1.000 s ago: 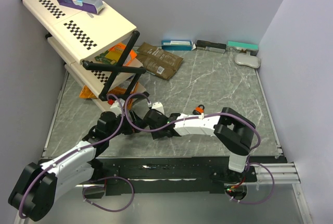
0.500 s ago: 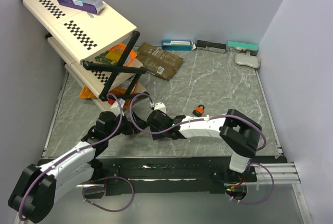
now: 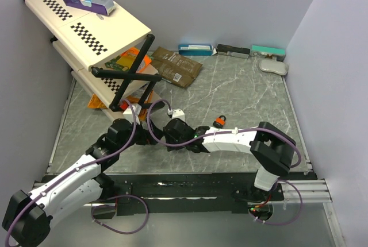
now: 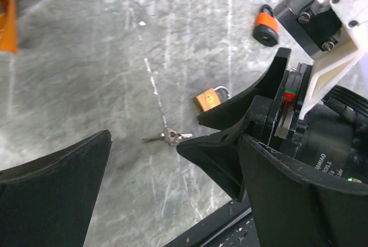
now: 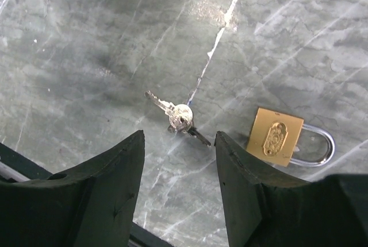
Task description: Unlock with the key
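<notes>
Left wrist alone shows orange padlock [image 4: 266, 26], both wrists keys [image 5: 178, 118], brass padlock [image 5: 276, 138]

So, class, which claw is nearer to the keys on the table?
Right. The right claw is poised just short of the keys, fingertips almost on them; the left claw, wide open, sits farther back.

You have soft, even overhead light on the table [image 3: 253, 97], with faint shadow under the rack [image 3: 86, 29] at its far-left corner. In the wrist views, the near fingers [image 5: 98, 201] look dark and blurred, the keys [image 5: 179, 116] are sharp, and pale glare streaks the marble.
</notes>
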